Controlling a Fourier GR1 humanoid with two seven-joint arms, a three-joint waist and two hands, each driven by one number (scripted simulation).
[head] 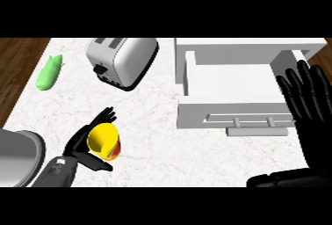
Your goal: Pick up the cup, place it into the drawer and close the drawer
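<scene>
A yellow cup (103, 139) with a red and orange side stands tilted on the marble counter at the lower left. My left hand (82, 136) is open around it, with straight fingers (103, 117) behind the cup and the thumb (97, 164) in front of it. A white drawer (227, 105) stands pulled open at the upper right, nothing showing inside, and its grey handle (256, 131) faces me. At the right edge my right hand (310, 110) rests open, fingers up, over the drawer's right side.
A silver toaster (123, 59) stands at the back, left of the drawer. A green vegetable (50, 72) lies at the far left. A round metal pot (16, 156) fills the lower left corner beside my left forearm. Bare counter lies between cup and drawer.
</scene>
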